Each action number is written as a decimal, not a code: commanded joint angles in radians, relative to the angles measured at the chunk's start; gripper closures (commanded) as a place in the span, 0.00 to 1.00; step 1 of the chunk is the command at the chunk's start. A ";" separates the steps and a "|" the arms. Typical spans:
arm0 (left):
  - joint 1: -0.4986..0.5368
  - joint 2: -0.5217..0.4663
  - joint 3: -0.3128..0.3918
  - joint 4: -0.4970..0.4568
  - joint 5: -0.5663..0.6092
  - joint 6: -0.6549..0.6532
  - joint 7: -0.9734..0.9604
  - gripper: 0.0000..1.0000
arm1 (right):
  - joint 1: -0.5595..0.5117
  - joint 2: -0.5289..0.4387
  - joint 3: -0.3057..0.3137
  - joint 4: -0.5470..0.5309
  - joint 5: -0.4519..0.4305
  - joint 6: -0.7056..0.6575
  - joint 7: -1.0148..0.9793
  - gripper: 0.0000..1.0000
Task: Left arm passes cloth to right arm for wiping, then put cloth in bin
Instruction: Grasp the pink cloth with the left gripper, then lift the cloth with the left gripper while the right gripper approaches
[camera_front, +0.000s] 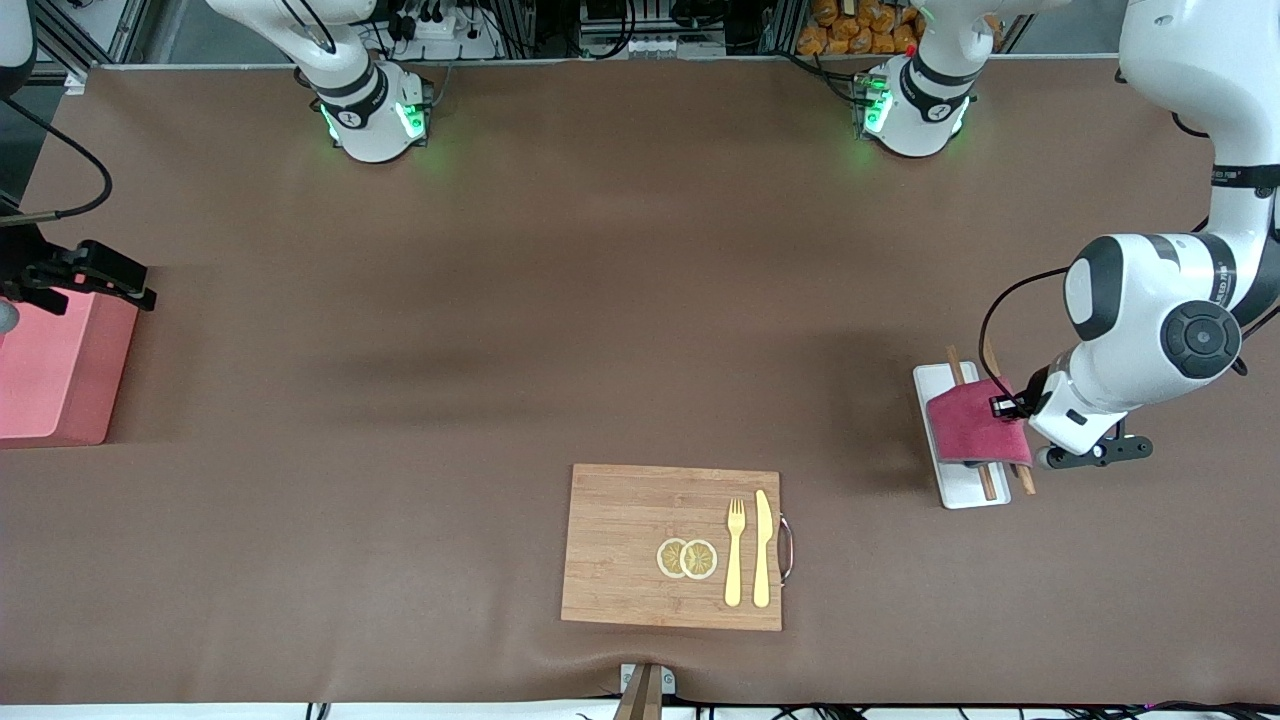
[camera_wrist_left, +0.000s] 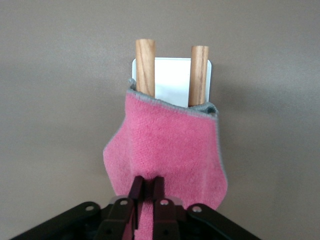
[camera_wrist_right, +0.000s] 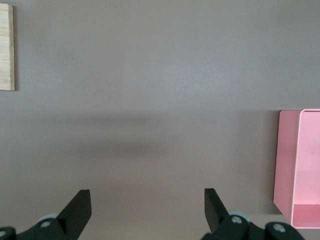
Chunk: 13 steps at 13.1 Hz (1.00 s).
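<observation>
The magenta-pink cloth (camera_front: 972, 428) hangs over two wooden dowels (camera_front: 987, 480) on the white tray (camera_front: 958, 488) at the left arm's end of the table. My left gripper (camera_front: 1006, 406) is shut on the cloth's edge. The left wrist view shows its fingers (camera_wrist_left: 137, 189) pinching the cloth (camera_wrist_left: 170, 145), with the dowels (camera_wrist_left: 145, 60) and tray (camera_wrist_left: 172, 80) under it. My right gripper (camera_front: 88, 278) waits at the right arm's end, above the edge of the salmon-pink bin (camera_front: 55, 370). It is open and empty (camera_wrist_right: 147, 197), with the bin (camera_wrist_right: 287, 160) beside it.
A wooden cutting board (camera_front: 625, 545) lies near the front camera's edge at mid-table. It carries two lemon slices (camera_front: 687, 558), a yellow fork (camera_front: 735, 550) and a yellow knife (camera_front: 762, 548). Its corner shows in the right wrist view (camera_wrist_right: 6, 47).
</observation>
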 joint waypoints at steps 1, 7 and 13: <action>0.002 0.006 -0.005 0.005 0.009 0.005 0.006 1.00 | -0.014 0.004 0.008 0.012 0.003 -0.014 0.012 0.00; -0.009 -0.082 -0.041 0.008 0.007 -0.048 0.000 1.00 | -0.008 0.004 0.008 0.011 0.006 -0.040 0.059 0.00; -0.010 -0.143 -0.309 0.074 -0.005 -0.122 -0.409 1.00 | 0.073 0.004 0.013 0.011 0.145 -0.127 0.497 0.00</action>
